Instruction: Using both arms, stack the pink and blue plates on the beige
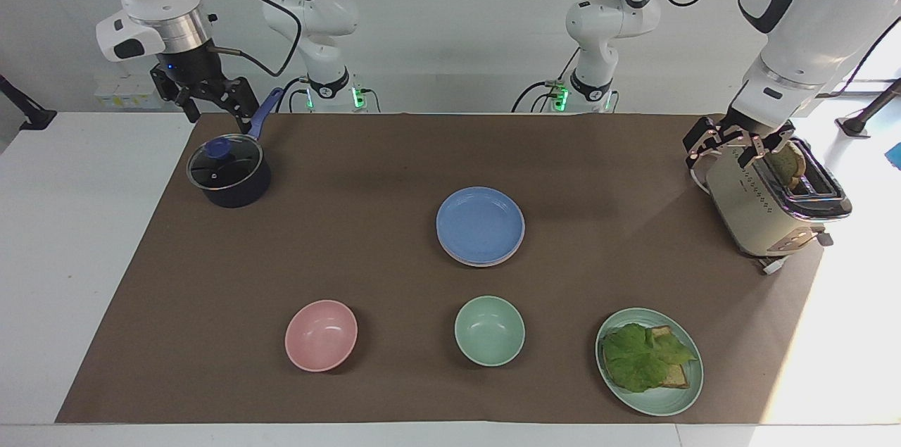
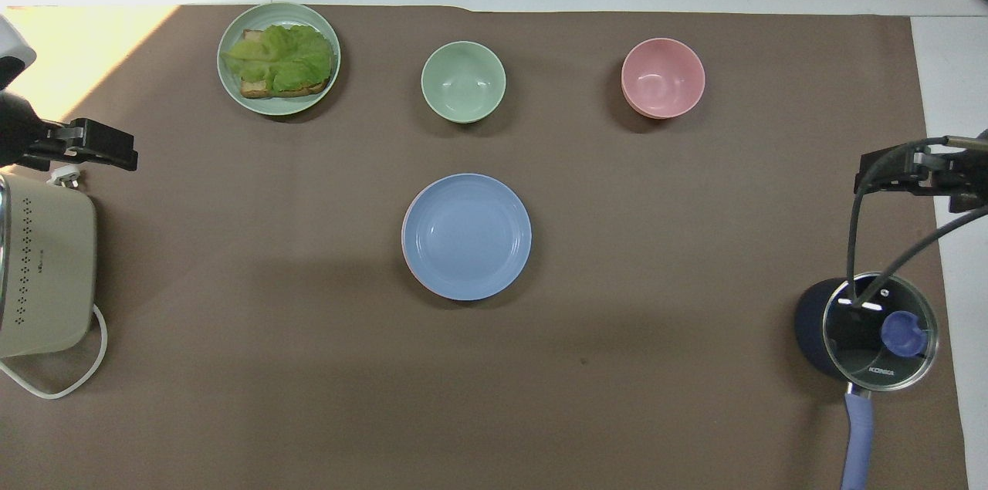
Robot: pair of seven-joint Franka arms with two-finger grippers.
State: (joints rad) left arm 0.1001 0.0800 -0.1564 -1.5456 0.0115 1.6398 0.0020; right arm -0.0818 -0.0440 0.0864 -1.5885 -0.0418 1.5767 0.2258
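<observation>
Well, facing view first: the blue plate (image 1: 480,224) sits mid-frame on the brown tabletop (image 1: 352,257), topping a stack, with a pale pink rim just peeking out beneath it. The beige plate can't be made out under those two. The right gripper (image 1: 211,98) hangs at upper left, above the lidded saucepan (image 1: 229,176), jaws spread and empty. The left gripper (image 1: 735,144) is at far right, over the toaster (image 1: 771,204), jaws spread, pinching nothing; a slice of bread (image 1: 788,164) stands in the toaster's slot. The stack lies toward frame centre from both grippers, roughly midway between them and well apart from each, so neither arm is clearly closer. By my read, the stacking looks done.

Overhead view now: blue plate (image 2: 466,236) dead centre, a pink sliver at its lower-left edge. Up top, the pink bowl (image 2: 663,78) and green bowl (image 2: 463,81) are both empty, while the green plate (image 2: 279,58) carries toast under lettuce. The saucepan (image 2: 868,332), lower right, is lidded.
</observation>
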